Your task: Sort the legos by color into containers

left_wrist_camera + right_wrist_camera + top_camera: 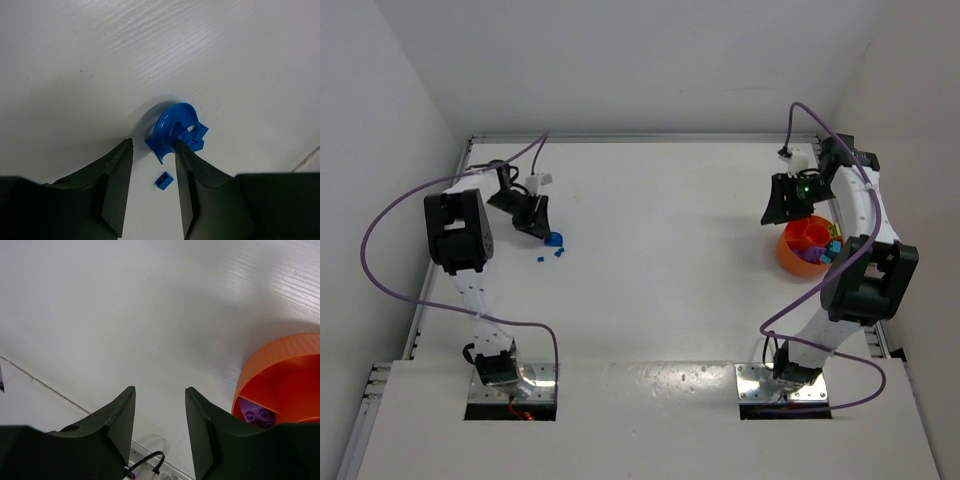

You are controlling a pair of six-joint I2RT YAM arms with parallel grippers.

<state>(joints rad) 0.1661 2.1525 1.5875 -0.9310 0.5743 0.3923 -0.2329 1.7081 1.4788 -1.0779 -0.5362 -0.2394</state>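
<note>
The left gripper (153, 142) has its jaws apart and clamps nothing. A small blue brick (163, 180) lies on the table (75, 60) between its fingers. One fingertip (179, 150) sits right at the edge of a blue curved piece (170, 125), which has a second blue brick (196, 137) against its far side. All of this lies well apart from the orange tub (790, 258), on the opposite side of the table. The right gripper (160, 389) hangs just beside that tub, its jaws likewise apart and empty. Inside the tub a purple brick (257, 415) rests in one compartment.
</note>
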